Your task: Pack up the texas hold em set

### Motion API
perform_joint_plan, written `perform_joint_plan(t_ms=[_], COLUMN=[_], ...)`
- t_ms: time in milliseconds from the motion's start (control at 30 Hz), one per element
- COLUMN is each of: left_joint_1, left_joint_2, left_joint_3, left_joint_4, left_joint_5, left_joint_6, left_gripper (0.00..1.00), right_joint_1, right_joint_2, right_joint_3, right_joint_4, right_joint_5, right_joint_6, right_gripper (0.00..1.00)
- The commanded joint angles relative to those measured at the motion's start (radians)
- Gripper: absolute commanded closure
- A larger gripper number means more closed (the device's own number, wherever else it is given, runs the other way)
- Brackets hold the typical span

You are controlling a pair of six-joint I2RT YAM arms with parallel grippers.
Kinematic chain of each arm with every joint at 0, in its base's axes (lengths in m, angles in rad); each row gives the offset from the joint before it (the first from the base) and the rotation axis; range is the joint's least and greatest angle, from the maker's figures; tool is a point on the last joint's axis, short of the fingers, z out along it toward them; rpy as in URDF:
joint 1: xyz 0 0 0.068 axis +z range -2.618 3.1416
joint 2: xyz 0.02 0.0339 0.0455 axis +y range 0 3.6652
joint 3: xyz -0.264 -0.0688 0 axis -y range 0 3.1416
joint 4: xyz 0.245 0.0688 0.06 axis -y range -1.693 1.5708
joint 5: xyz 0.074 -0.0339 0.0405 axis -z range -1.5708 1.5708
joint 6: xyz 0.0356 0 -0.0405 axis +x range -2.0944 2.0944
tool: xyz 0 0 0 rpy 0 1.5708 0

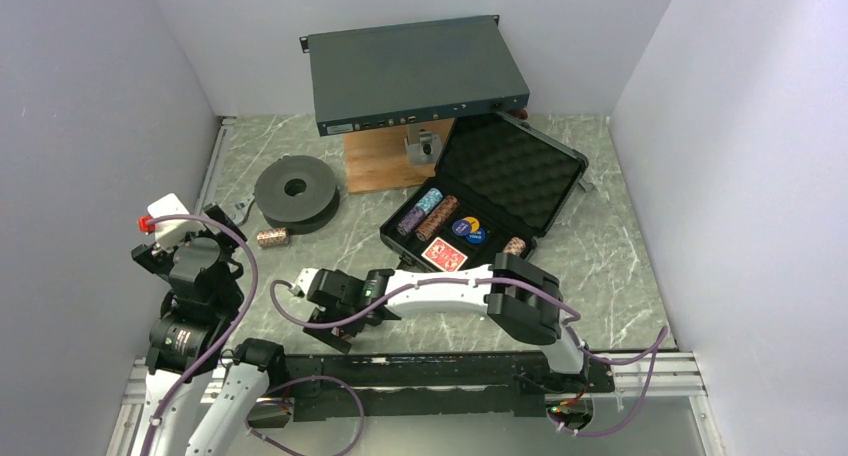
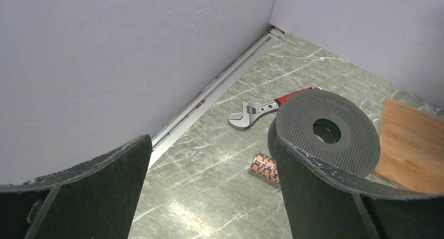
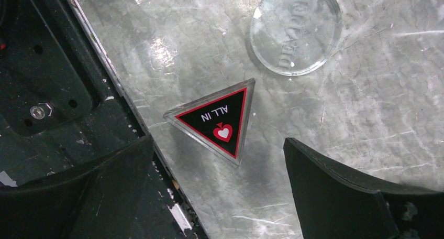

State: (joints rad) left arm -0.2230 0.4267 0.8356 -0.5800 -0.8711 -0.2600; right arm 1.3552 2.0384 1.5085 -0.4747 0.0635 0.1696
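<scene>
The black case (image 1: 545, 226) lies open at centre right, its egg-crate foam lid (image 1: 515, 171) tipped back. In it are two chip rolls (image 1: 430, 213), blue and yellow buttons (image 1: 468, 229), a red-backed deck (image 1: 447, 254) and another chip roll (image 1: 514, 246). A loose chip roll (image 1: 272, 237) lies by the spool; it also shows in the left wrist view (image 2: 264, 168). My left gripper (image 2: 209, 197) is open and empty, short of that roll. My right gripper (image 3: 220, 197) is open just above the red-black "ALL IN" triangle (image 3: 217, 121), not touching it. A clear round button (image 3: 296, 29) lies beyond the triangle.
A dark spool (image 1: 295, 191) and a wrench (image 2: 256, 112) lie at the left near the wall. A grey electronics box (image 1: 415, 71) rests over a wooden board (image 1: 385, 161) at the back. The arms' black base rail (image 3: 52, 92) runs right beside the triangle.
</scene>
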Motion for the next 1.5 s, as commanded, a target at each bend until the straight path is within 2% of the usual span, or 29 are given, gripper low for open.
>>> perform_joint_plan(t_ms=[0,200,500,800,1200,1367,1467], left_joint_1=[0.005,0.005,0.005,0.005,0.005,0.005,0.005], left_joint_2=[-0.007,-0.008,-0.016,-0.012,-0.015,-0.015,-0.014], left_joint_3=[-0.003,-0.003,-0.004,-0.004,-0.004,-0.006,-0.006], left_joint_4=[0.044,0.048,0.049,0.049,0.052,0.057,0.057], left_joint_5=[-0.001,0.014,0.014,0.024,0.041,0.058,0.071], left_joint_6=[-0.008,-0.001,0.001,0.004,0.008,0.015,0.019], left_gripper=[0.07,0.07,0.07,0.07,0.07,0.08,0.08], right_joint_1=[0.012,0.023,0.025,0.028,0.028,0.028,0.027], right_joint_2=[0.013,0.038,0.081,0.116,0.115,0.096,0.064], right_joint_3=[0.048,0.054,0.078,0.087,0.089,0.070,0.024], right_joint_4=[-0.013,-0.012,-0.013,-0.029,-0.035,-0.034,-0.015], right_joint_5=[0.027,0.028,0.019,0.029,0.028,0.053,0.058], right_joint_6=[0.023,0.031,0.049,0.060,0.062,0.036,-0.036], right_gripper=[0.02,0.04,0.12,0.34,0.56,0.59,0.60])
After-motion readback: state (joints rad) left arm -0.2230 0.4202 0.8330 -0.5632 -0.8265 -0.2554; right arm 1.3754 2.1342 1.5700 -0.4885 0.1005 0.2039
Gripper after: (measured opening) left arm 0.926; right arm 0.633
